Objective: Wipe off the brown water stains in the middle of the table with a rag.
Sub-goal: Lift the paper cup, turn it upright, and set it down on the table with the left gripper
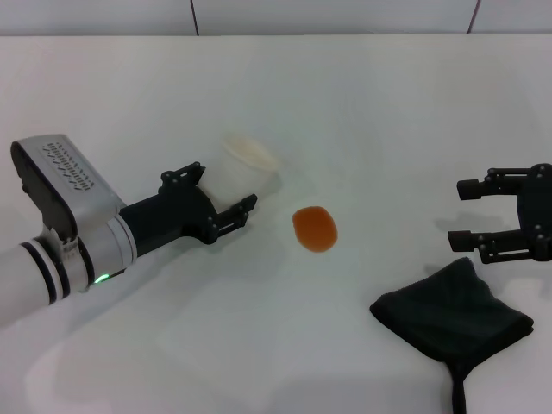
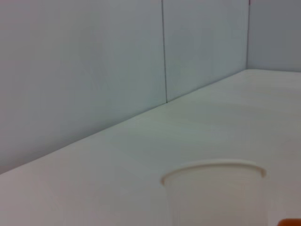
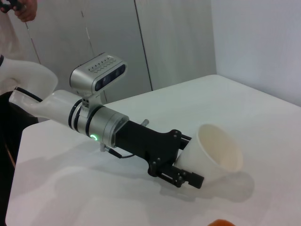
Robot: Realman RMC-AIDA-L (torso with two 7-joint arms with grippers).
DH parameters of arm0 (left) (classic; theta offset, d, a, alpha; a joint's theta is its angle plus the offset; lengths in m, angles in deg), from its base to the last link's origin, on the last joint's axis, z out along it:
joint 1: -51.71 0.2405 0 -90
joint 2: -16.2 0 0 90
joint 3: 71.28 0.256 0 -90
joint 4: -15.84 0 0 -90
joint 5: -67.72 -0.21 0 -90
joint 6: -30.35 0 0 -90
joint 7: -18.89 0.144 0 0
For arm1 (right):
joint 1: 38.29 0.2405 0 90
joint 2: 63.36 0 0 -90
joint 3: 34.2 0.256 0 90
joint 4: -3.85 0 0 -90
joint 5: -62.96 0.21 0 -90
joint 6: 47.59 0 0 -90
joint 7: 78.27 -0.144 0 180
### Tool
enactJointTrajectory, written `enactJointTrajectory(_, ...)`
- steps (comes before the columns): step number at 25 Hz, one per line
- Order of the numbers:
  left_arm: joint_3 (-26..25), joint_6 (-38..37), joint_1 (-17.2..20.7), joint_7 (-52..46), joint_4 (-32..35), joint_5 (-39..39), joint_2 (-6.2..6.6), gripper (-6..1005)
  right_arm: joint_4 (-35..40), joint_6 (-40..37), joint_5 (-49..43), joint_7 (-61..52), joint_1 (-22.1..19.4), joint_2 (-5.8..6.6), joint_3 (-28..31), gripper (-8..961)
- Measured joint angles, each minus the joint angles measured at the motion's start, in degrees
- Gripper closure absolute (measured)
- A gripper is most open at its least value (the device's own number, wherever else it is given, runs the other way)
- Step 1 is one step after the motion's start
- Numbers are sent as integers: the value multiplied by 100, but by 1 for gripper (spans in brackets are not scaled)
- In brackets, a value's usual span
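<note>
Two robot arms reach over a smooth white desk (image 1: 388, 112). The left end effector (image 1: 231, 200) is clamped around a white paper cup (image 1: 246, 168), which the right wrist view shows tilted, its open mouth facing away from the arm. Just beside the cup, near the middle of the desk, lies the brown water stain (image 1: 315, 228), a small glossy orange-brown oval puddle. The right end effector (image 1: 470, 211) hovers at the right edge with its black fingers apart, holding nothing. Just in front of it, nearer the robot, the rag (image 1: 453, 315) lies flat on the desk: a dark, nearly black soft cloth, roughly square, with a thin tail trailing toward the robot. The rag is well apart from the stain. The wiping has apparently not begun; the step in hand looks like moving the cup. Next, the right end effector likely needs to lower onto the cloth, pinch it, then drag it across the puddle.
</note>
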Motion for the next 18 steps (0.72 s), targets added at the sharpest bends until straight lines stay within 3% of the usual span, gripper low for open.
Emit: enactJointTrajectory(18,2,-159,430,501,45,57,-35,308,0,5,-6,22,-40,9,10,174)
